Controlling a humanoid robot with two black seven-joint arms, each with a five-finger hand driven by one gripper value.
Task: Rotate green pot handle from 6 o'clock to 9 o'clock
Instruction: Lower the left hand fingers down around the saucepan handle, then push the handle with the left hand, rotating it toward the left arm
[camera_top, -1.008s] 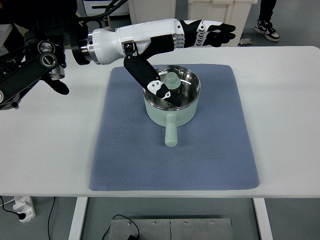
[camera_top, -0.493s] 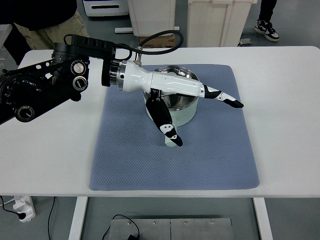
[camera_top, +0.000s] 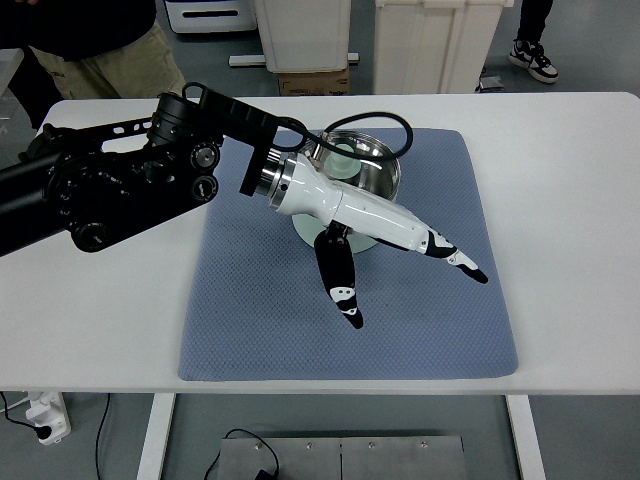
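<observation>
Readable text: none anywhere in view.
Left hand (camera_top: 395, 250): white and black shell, no lettering that can be made out.
Green pot (camera_top: 362, 168), just behind the hand: no brand or mark legible.
Blue mat (camera_top: 250, 320) beneath the hand: plain, unprinted.

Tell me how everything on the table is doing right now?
green pot: upright on the mat, lid on, handle hidden under the hand.
left hand: open, fingers spread, low over the pot's near side.
blue mat: lying flat on the table.
white table: holding the mat.
</observation>
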